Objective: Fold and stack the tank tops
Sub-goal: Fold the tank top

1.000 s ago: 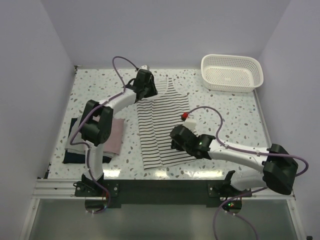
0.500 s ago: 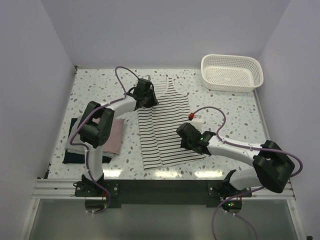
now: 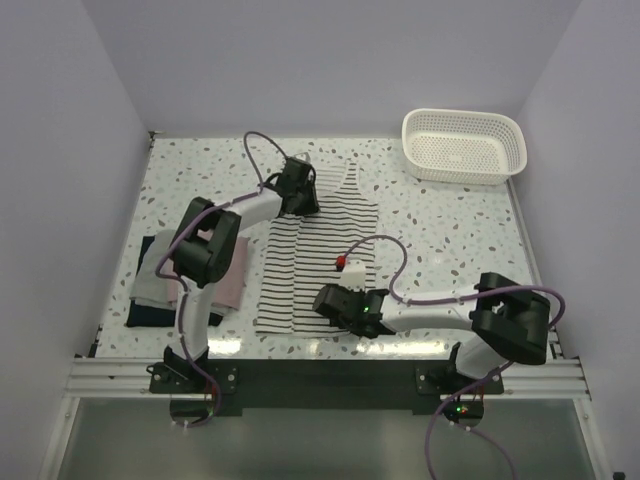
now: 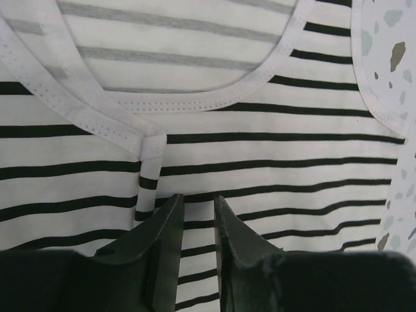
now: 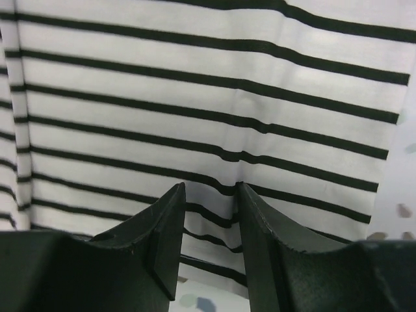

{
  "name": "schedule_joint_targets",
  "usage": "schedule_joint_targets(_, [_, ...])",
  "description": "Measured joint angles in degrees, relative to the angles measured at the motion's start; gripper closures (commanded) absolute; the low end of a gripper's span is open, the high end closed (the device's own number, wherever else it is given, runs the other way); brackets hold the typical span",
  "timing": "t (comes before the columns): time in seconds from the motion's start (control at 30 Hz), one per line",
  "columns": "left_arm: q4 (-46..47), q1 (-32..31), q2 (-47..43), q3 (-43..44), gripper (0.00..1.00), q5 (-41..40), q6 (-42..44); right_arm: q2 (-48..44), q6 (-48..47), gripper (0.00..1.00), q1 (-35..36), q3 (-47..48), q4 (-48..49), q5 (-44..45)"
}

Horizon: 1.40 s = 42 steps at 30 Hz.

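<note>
The white tank top with thin black stripes (image 3: 300,255) lies flat in the middle of the table, neckline at the far end. My left gripper (image 3: 299,200) is at its neckline end, and in the left wrist view (image 4: 198,198) the jaws are slightly open over flat striped cloth (image 4: 260,123) just below the neck binding. My right gripper (image 3: 322,300) is at the near hem, and in the right wrist view (image 5: 211,188) it is part open over a puckered fold of the striped cloth (image 5: 214,97). The folded pink top (image 3: 232,272) lies on the dark navy top (image 3: 148,314) at the left.
A white lattice basket (image 3: 465,146) stands at the back right corner. The speckled table (image 3: 450,230) is walled on the left, back and right. The folded stack sits close to the left arm's base.
The striped top has slid to the left and nearer the folded stack. My right gripper moved left along the near hem with it, and my left gripper shifted slightly right at the neckline.
</note>
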Motion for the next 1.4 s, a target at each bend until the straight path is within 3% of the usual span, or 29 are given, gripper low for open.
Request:
schedule_joint_targets(0.2, [-4.2, 0.0, 2.0, 4.7, 0.66, -1.2, 3.7, 3.0, 2.3, 0.50, 6.4, 4.2, -0.8, -2.3])
schedule_joint_targets(0.33, [-5.0, 0.0, 2.0, 5.0, 0.62, -0.9, 5.5, 1.6, 2.9, 0.43, 6.1, 4.2, -3.7, -3.1])
schedule_joint_targets(0.5, [-6.2, 0.0, 0.5, 4.9, 0.57, 1.0, 6.5, -9.7, 0.6, 0.41, -3.5, 2.4, -6.7, -4.1])
schedule_joint_targets(0.67, [-6.3, -0.2, -7.3, 3.5, 0.58, 2.5, 6.1, -17.4, -6.3, 0.49, -22.0, 2.5, -4.0, -7.9])
schedule_joint_targets(0.8, [-4.5, -1.7, -18.6, -3.4, 0.60, 2.4, 5.0, -8.4, -13.0, 0.55, -38.7, 6.2, -0.3, -15.5])
schedule_joint_targets(0.93, [-3.0, -6.3, -27.7, -12.3, 0.61, 2.1, 4.2, 3.8, -18.1, 0.61, -46.3, 13.1, 2.8, -20.2])
schedule_joint_targets(1.17, [-3.6, -18.4, -35.4, -26.4, 0.61, 1.5, 2.6, 17.9, -22.6, 0.65, -50.0, 24.4, 7.8, -24.0])
schedule_joint_targets(1.4, [-4.5, -26.9, -37.4, -30.6, 0.62, 1.1, 0.6, 24.0, -24.0, 0.66, -50.1, 28.2, 9.1, -24.2])
